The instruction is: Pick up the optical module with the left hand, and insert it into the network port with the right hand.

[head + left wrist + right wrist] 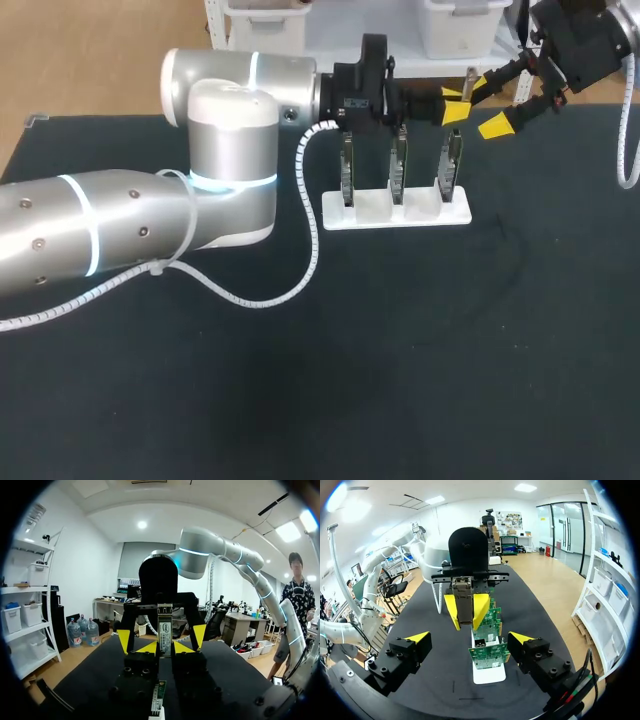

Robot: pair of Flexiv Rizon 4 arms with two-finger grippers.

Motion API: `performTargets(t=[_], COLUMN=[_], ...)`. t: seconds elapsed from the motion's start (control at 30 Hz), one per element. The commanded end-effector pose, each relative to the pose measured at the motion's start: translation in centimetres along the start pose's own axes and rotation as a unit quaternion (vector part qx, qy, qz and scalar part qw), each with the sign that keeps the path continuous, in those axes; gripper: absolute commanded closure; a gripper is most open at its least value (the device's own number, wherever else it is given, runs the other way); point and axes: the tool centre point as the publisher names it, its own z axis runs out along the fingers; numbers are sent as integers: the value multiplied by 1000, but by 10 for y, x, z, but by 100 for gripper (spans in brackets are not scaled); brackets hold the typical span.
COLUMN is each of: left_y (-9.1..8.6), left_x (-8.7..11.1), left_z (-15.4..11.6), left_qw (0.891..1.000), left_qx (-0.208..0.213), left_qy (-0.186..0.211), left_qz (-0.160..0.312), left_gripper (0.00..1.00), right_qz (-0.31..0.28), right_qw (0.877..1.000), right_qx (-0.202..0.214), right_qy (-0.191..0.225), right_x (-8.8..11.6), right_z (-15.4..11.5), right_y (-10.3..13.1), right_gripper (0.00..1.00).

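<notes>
The optical module [165, 627], a slim metal block with a label, stands upright between the yellow tips of my left gripper [164, 647], which is shut on it. In the head view my left gripper [455, 105] holds the module [469, 78] above the back right of the board stand. My right gripper [497, 103] faces it from the right, open, one yellow tip on each side of the module without touching. From the right wrist, my right gripper [469, 639] stands wide open, with the module [462, 599] ahead and the network port board [487, 652] below.
A white stand [396, 212] holds three upright green circuit boards [399, 165] in a row at the table's back middle. My left arm [230, 170] and its white coiled cable [310, 235] lie across the left half of the dark table.
</notes>
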Motion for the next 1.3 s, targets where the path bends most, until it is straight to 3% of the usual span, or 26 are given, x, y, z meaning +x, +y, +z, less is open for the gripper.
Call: performTargets(t=[0.03, 1.3], left_y=[1, 9], left_x=[2, 4], left_z=[-1, 1], left_qw=[1000, 1000], left_qx=[-2, 7], left_qy=[1, 4], left_qz=[-6, -13], left_gripper=[100, 100], right_qz=[0, 0], right_qw=[1000, 1000], right_qx=[2, 2], right_qy=[0, 0], right_x=[0, 0], right_z=[0, 0], right_y=[1, 1], right_gripper=[0, 0])
